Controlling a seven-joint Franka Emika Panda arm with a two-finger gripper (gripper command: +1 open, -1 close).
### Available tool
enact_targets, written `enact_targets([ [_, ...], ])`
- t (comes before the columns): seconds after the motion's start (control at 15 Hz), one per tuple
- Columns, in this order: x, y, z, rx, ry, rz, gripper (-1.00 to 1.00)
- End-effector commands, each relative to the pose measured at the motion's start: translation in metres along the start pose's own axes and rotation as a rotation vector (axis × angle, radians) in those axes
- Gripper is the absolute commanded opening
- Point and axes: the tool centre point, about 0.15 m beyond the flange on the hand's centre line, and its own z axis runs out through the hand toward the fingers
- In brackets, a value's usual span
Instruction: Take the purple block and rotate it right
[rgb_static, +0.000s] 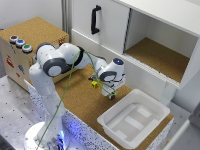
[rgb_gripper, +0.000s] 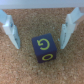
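In the wrist view the purple block lies on the cork surface, with a yellow "G" on its upper face and a yellow "O" on the side facing the camera. My gripper is open and is above it, the white fingers not yet down around the block. In the exterior view the gripper hangs low over the cork table; the purple block is hidden beneath it there.
A small yellow block lies just beside the gripper on the exterior view's left. A white tray sits at the table's near right. Behind stand a white cabinet with an open shelf and a cork-topped box with buttons.
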Motion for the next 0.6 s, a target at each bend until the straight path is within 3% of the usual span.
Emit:
enact_targets([
  [0.0, -0.002, 0.018, -0.036, 0.025, -0.024, -0.204, 1.0],
  [0.2, -0.015, 0.03, -0.058, 0.006, 0.007, -0.381, 1.0],
  [0.53, -0.074, 0.045, -0.08, -0.125, 0.106, -0.859, 1.0],
])
